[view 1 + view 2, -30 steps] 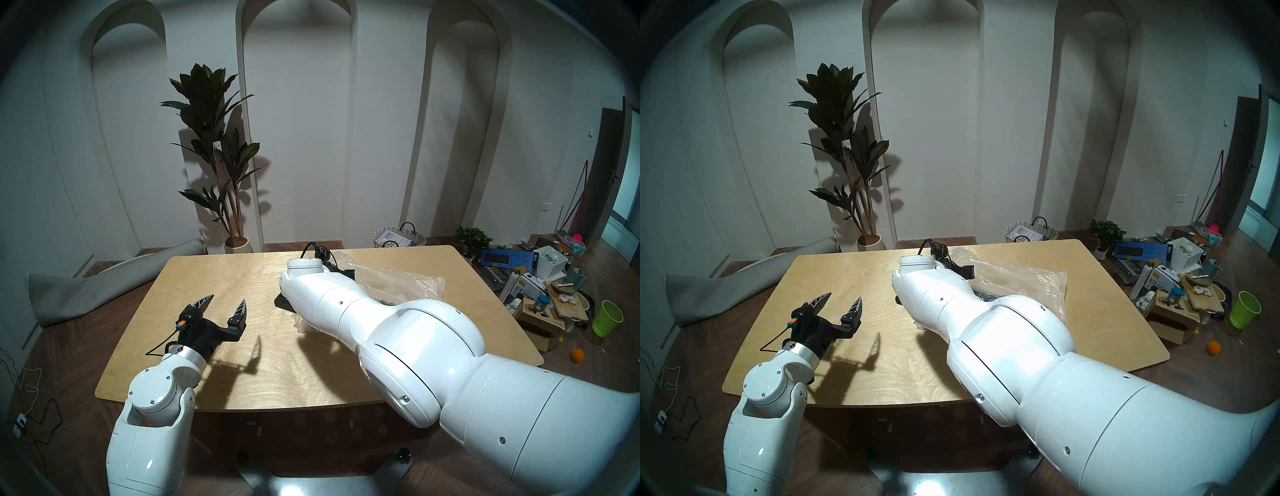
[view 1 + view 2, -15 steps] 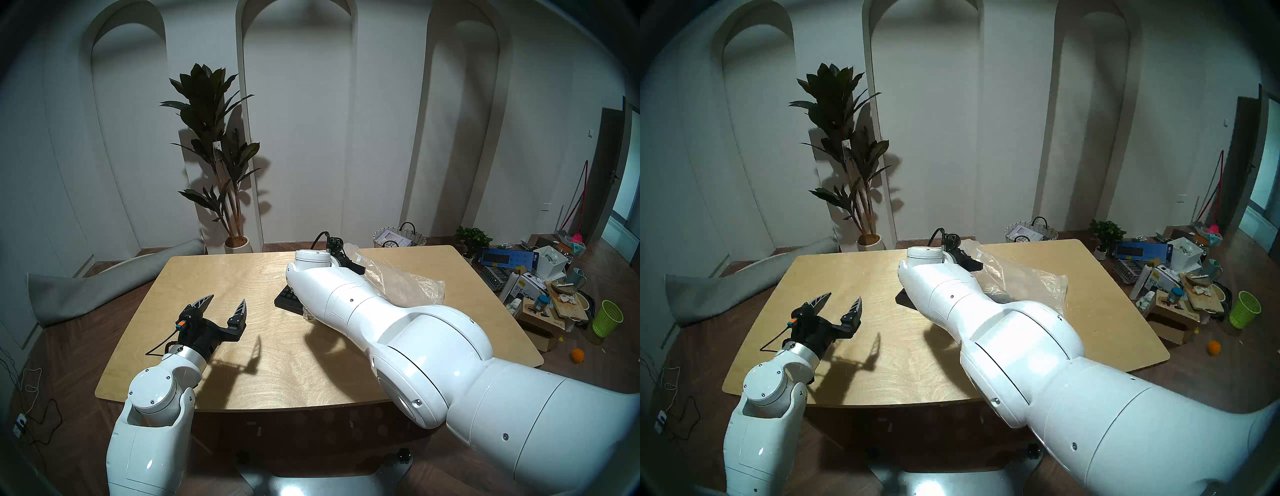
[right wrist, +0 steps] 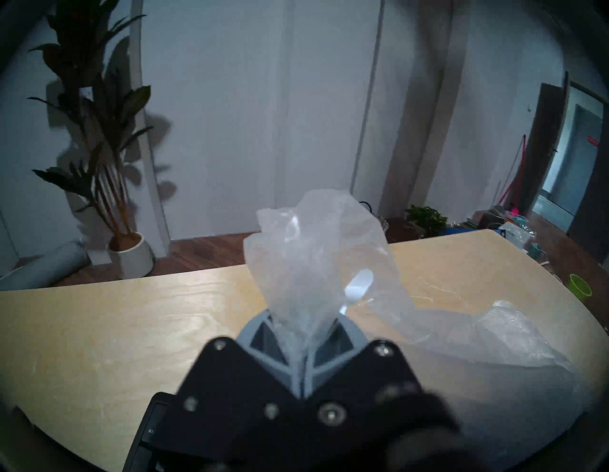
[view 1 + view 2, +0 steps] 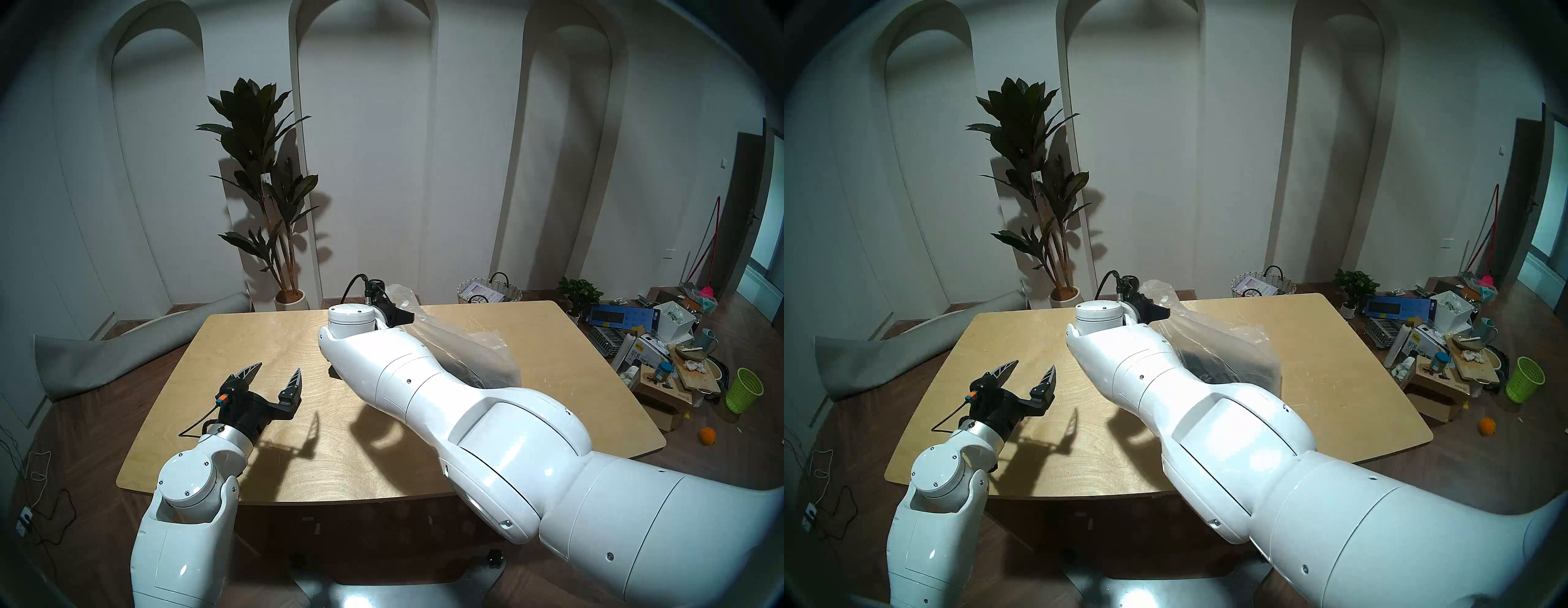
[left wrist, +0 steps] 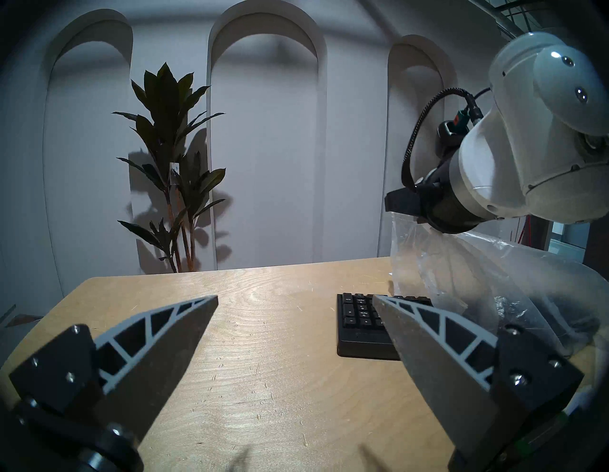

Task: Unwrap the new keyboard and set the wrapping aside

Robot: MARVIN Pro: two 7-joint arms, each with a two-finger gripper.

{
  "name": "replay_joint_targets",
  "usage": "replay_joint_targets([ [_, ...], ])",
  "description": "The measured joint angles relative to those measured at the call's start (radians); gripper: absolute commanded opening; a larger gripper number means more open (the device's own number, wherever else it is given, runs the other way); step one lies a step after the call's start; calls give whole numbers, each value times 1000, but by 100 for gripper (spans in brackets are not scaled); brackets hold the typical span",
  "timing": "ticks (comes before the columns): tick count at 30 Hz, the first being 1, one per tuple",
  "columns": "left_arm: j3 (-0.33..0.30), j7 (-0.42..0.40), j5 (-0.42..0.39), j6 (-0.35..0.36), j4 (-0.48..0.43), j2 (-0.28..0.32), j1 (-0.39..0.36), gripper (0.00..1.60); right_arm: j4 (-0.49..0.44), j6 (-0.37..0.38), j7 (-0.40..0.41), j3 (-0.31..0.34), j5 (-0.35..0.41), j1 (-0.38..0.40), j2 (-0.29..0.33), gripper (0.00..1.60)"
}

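R jaws [image 3: 301,333] clamped on wrapping [image 3: 313,250], L jaws [image 5: 295,298] wide, empty, keyboard [image 5: 359,321] half-bared

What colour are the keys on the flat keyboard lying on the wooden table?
Black keys with white legends on the flat keyboard, seen best in the left wrist view.

From head I see only keyboard [image 4: 335,372] corner; right arm [image 4: 424,382] hides rest. Right wrist view blurred, keyboard cut by bottom edge.
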Motion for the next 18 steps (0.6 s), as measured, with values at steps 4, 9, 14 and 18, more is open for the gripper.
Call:
replay_joint_targets([
  [4,0,0,0,0,3,0,0,160,-16,-4,15,-18,-10,-9,7,0],
  [9,0,0,0,0,7,0,0,160,-42,-14,36,-40,-25,-14,32,0],
  [14,0,0,0,0,11,0,0,160,-78,-33,51,-53,-41,-7,62,0],
  [18,0,0,0,0,14,0,-1,160,-119,-54,62,-59,-54,10,90,0],
])
